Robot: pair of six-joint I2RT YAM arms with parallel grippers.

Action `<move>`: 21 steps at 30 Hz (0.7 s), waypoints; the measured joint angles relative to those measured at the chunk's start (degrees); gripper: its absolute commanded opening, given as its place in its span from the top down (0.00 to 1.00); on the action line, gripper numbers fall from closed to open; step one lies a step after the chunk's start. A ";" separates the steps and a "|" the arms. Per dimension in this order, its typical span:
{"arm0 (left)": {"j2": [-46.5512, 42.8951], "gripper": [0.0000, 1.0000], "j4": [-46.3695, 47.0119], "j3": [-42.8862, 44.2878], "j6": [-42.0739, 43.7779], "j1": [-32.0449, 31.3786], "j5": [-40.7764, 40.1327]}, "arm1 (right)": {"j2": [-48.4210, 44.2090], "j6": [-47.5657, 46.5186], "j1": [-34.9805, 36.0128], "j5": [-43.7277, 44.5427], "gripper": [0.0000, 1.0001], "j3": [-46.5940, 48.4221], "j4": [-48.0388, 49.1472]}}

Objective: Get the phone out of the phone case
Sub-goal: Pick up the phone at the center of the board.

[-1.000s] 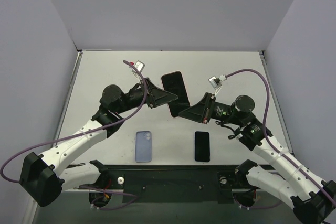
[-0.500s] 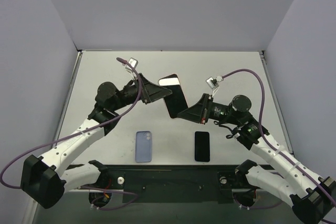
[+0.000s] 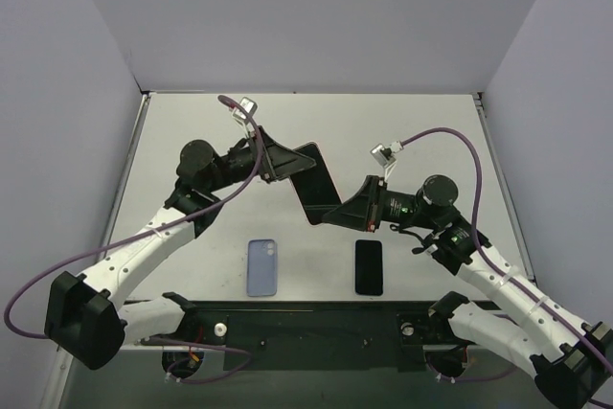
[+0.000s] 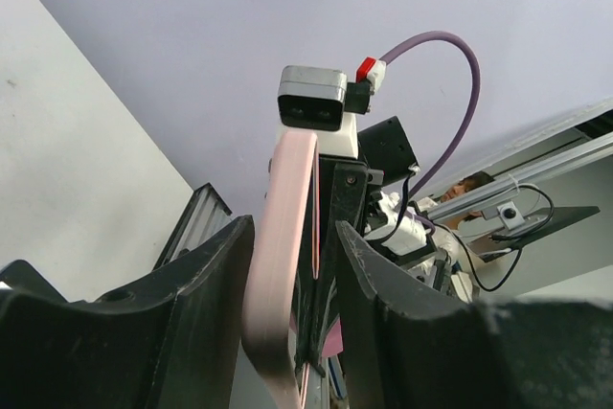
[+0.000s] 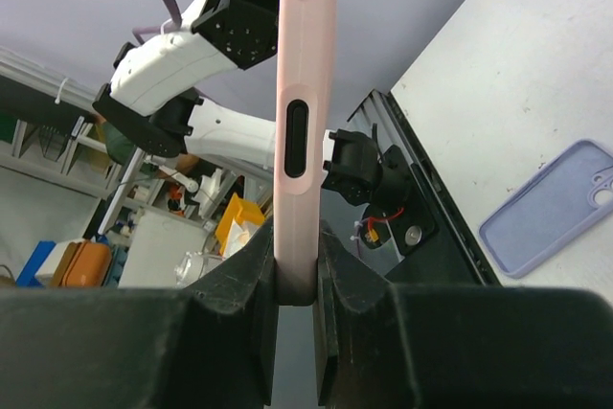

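We hold the phone (image 3: 312,179), in its pink phone case (image 5: 305,64), above the table (image 3: 182,131): left gripper (image 3: 290,162) is closing on the far end, right gripper (image 3: 332,215) clamps the near end.

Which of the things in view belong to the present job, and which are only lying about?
Job in hand: pink-cased phone, held aloft by right gripper.
Lying about: lilac case, black phone, both flat on the table.
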 measured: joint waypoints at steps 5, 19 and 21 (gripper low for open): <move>1.36 0.95 0.63 1.68 -0.31 0.00 1.29 | 0.04 -0.70 0.33 -1.55 1.00 0.00 -0.76; 3.91 1.00 0.26 7.30 0.76 -0.07 14.60 | -1.25 -16.22 0.17 -9.66 0.76 9.11 -18.27; 3.19 1.00 -1.11 7.69 1.86 -0.04 15.63 | -1.14 -17.57 0.17 -10.73 0.76 9.81 -19.82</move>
